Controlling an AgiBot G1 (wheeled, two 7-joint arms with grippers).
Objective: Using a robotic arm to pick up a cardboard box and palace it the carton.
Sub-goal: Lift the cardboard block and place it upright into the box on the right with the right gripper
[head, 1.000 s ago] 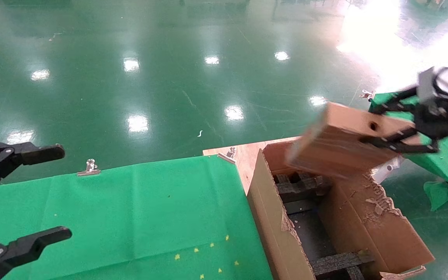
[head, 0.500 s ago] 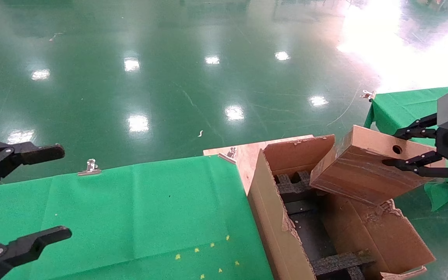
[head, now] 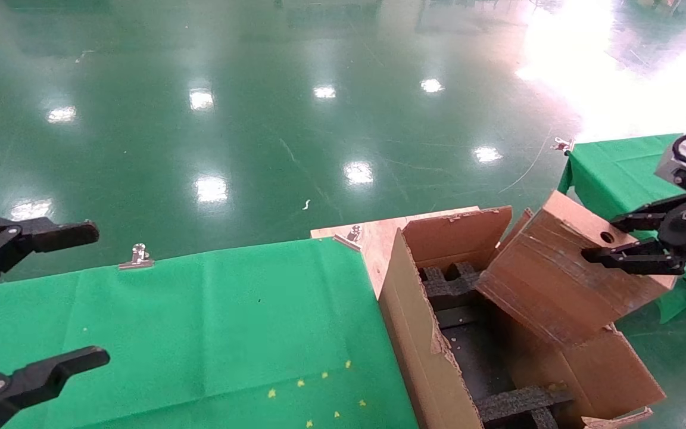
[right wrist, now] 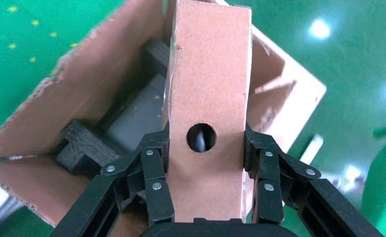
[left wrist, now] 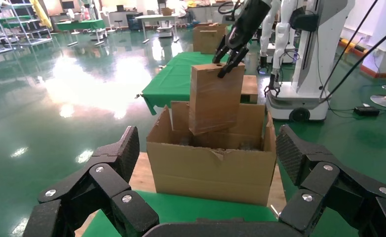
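Note:
My right gripper (head: pixel 614 241) is shut on the slim brown cardboard box (head: pixel 557 274), gripping its narrow side beside a round hole (head: pixel 607 238). The box hangs tilted, its lower end dipping into the open carton (head: pixel 414 333) at its far right corner. The right wrist view shows the box (right wrist: pixel 208 89) between both fingers (right wrist: pixel 154 177), with the carton's black foam inserts (right wrist: pixel 85 145) below. My left gripper (head: pixel 90 292) is open and empty over the green cloth at the left. The left wrist view shows the box (left wrist: pixel 214 98) above the carton (left wrist: pixel 211 170).
The carton has torn flaps and stands against the right end of the green-covered table (head: pixel 200 322). A bare wooden corner (head: pixel 373 235) with a metal clip lies behind it. A second green table (head: pixel 617 173) is at the far right. Shiny green floor lies beyond.
The right gripper moved the box down, and tipped it steeper; its lower end now reaches into the carton. The left gripper has not moved.

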